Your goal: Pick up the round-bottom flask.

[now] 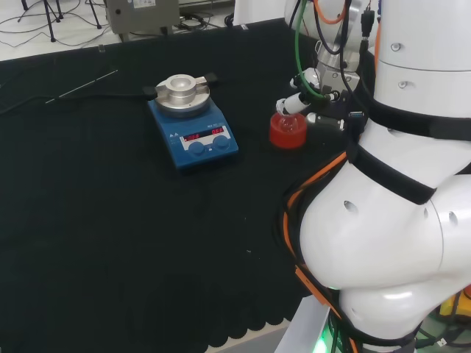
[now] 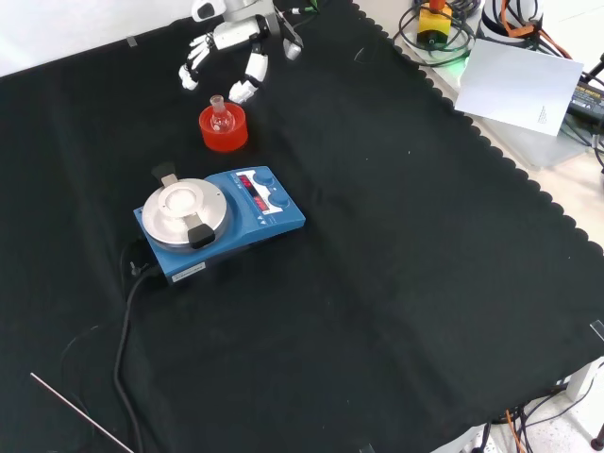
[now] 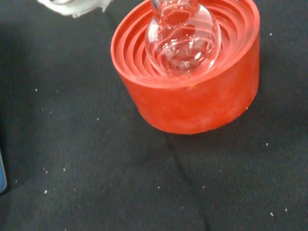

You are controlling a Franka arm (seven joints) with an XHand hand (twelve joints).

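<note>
A: You've got the round-bottom flask [image 2: 219,111] sitting upright in the red ribbed stand [image 2: 224,130], just beyond the blue stirrer plate [image 2: 219,219] in the front view. Your hand [image 2: 226,49] hovers a little beyond the stand, fingers spread and relaxed, pinching nothing, not touching the glass.

B: How's that flask going to handle?

A: I'd judge it light, since it looks small and empty. The wrist view shows clear, thin-looking glass [image 3: 183,36] with the stand's ribs [image 3: 190,89] showing straight through the bulb. So reckon on stiff, smooth, slippery and breakable. It only rests in the stand's hollow; nothing clamps it.

B: Where should you take it?

A: Go for the short neck standing up above the stand's rim. The bulb sits down inside the ribs, so your fingers can't get round it there. Pinch the neck between thumb and fingers, and lift straight up so the bulb clears the stand without tipping it.

B: Any risk?

A: A sideways nudge could rock the flask out of its seat, or drag the stand across the desk [image 2: 406,283] toward the stirrer plate.
</note>
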